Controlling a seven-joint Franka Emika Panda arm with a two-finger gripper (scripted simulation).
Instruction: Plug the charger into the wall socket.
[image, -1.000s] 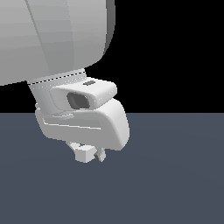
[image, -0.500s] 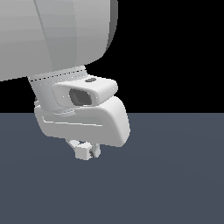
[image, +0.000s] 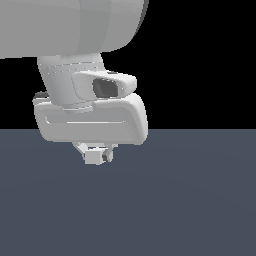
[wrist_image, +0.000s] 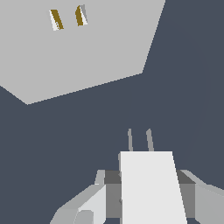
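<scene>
My pincer (wrist_image: 146, 192) clamps the charger (wrist_image: 151, 186) from both sides, its two prongs (wrist_image: 140, 140) aimed forward at the wall socket (wrist_image: 78, 48), well short of the panel, whose two brass-lined slots (wrist_image: 68, 18) await alignment.

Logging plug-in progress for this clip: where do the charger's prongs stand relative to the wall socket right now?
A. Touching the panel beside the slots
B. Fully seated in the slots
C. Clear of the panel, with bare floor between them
C: in the wrist view the charger, held in the gripper, has prongs ending short of the wall socket, with dark floor between.
</scene>
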